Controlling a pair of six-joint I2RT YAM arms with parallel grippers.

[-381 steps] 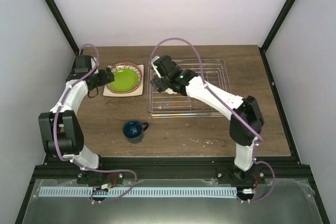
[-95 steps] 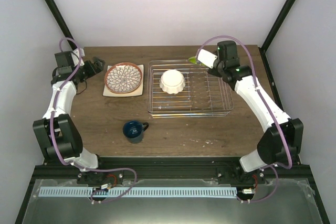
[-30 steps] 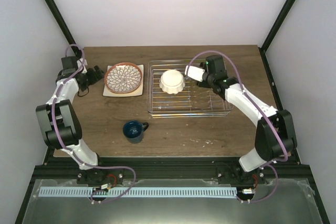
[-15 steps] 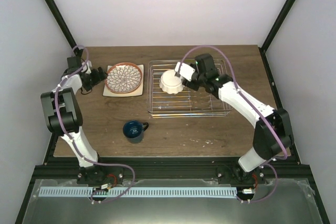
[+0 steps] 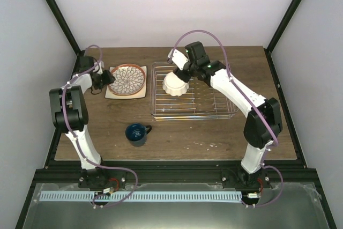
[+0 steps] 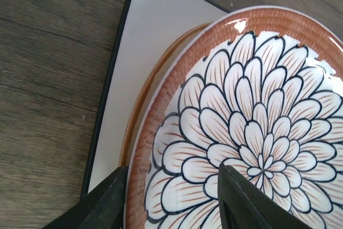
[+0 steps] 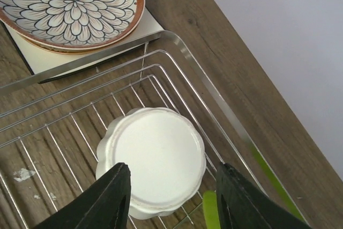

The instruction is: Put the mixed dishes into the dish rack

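Observation:
The beige floral round plate (image 5: 127, 79) (image 6: 257, 122) lies on the white square plate (image 5: 112, 95) (image 6: 150, 41). My left gripper (image 5: 105, 79) (image 6: 171, 186) is open astride the floral plate's left rim, one finger outside and one over the pattern. The small white scalloped bowl (image 5: 174, 85) (image 7: 155, 154) sits upside down in the dish rack (image 5: 214, 108) (image 7: 182, 52). My right gripper (image 5: 179, 73) (image 7: 170, 181) hangs open and empty above the bowl. A blurred edge of the lime-green plate (image 7: 210, 207) shows by the rack's far side. The dark blue mug (image 5: 136, 134) stands alone near the front.
The right arm reaches across the rack's back half. Walls and black frame posts close in the table on both sides and at the back. The floral plate (image 7: 69, 4) lies just left of the rack's corner.
My right gripper has swung left across the rack to above the bowl, jaws slightly narrower. My left gripper has moved onto the floral plate's rim and its jaws have come closer together.

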